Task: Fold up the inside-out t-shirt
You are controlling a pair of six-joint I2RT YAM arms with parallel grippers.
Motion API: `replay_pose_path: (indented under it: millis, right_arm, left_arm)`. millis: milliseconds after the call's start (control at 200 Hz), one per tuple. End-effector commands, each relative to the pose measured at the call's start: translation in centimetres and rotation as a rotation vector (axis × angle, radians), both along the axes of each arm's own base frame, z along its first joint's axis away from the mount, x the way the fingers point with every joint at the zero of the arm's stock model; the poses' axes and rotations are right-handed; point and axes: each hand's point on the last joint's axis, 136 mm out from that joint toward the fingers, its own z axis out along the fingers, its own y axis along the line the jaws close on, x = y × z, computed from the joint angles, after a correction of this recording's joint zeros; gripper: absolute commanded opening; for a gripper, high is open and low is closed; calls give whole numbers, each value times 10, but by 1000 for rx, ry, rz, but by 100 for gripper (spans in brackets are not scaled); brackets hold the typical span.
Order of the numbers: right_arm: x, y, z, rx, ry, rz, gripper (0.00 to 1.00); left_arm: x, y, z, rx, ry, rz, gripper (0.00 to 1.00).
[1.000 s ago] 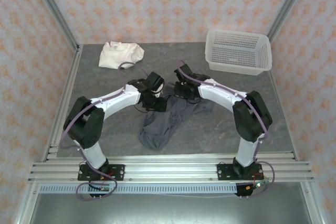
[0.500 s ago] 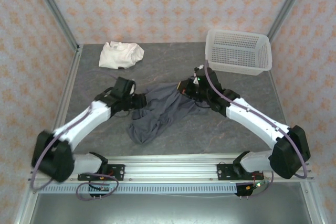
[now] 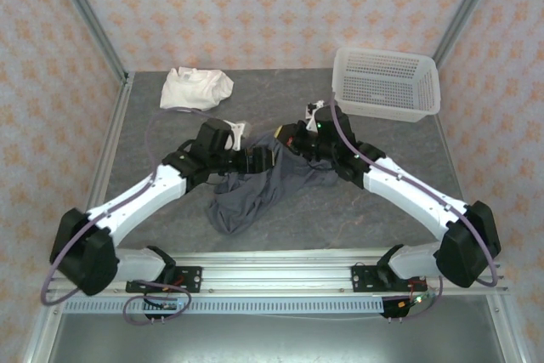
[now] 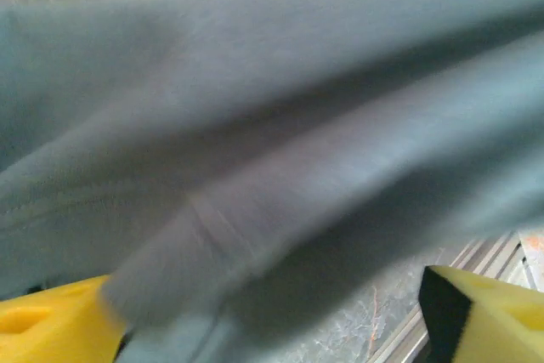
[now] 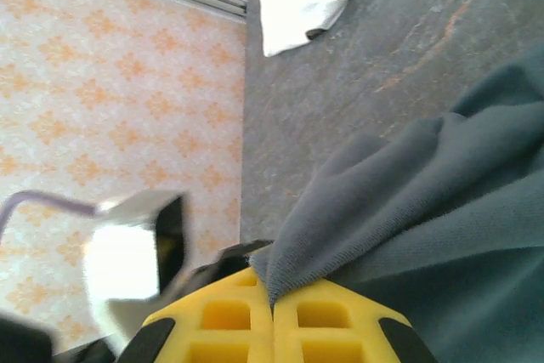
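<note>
Grey bench [image 3: 382, 201] holds the dark t-shirt [image 3: 246, 197] in the middle, all bunched up. Your right fingers [image 5: 365, 312] pinch its edge tight. Your left fingers [image 4: 497, 316] are spread wide around the cloth.

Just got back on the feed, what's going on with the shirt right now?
Both arms are at the dark grey t-shirt, which is bunched mid-table. The right gripper is pinched shut on a fabric edge. The left gripper is open, with shirt cloth across its gap. Nothing is folded yet. The cream garment and white basket sit at the back.

Orange-patterned walls [image 3: 255, 6] enclose a grey stone-look table [image 3: 348, 210].
</note>
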Motion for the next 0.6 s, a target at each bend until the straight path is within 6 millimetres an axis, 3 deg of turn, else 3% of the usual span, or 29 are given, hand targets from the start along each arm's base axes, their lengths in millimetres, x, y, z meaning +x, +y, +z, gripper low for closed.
replay_pose_path:
  millis: [0, 85, 140, 180, 230, 245, 325, 380, 450, 505, 595]
  right_arm:
    - [3, 10, 30, 83, -32, -6, 0]
    - [0, 19, 29, 78, -17, 3, 0]
    - [-2, 26, 24, 68, 6, 13, 0]
    - [-2, 27, 17, 55, 31, 8, 0]
    - [3, 16, 6, -8, 52, -34, 3]
    - [4, 9, -1, -44, 68, -62, 4]
    - [15, -46, -34, -210, 158, -264, 10]
    - [23, -61, -46, -172, 160, -279, 25]
    - [17, -60, -48, -161, 88, -185, 39]
    - [-1, -58, -56, -241, 26, -125, 50]
    - [-38, -34, -56, -318, -190, 30, 61]
  left_arm:
    - [8, -29, 38, -99, -126, -121, 99]
    - [12, -22, 27, -8, -150, -105, 99]
    - [18, -11, 18, 47, -136, -69, 86]
    - [20, -5, 15, 79, -126, -56, 62]
    - [20, 3, 13, 95, -112, -39, 10]
    - [20, 5, 15, 92, -113, -36, 0]
    - [16, 15, 23, 29, -95, -17, 0]
    - [12, 19, 26, -27, -46, -14, 0]
    - [5, 19, 28, -68, 32, -19, 0]
    - [0, 19, 31, -75, 68, -31, 0]
    - [-7, 16, 42, -91, 75, -61, 0]
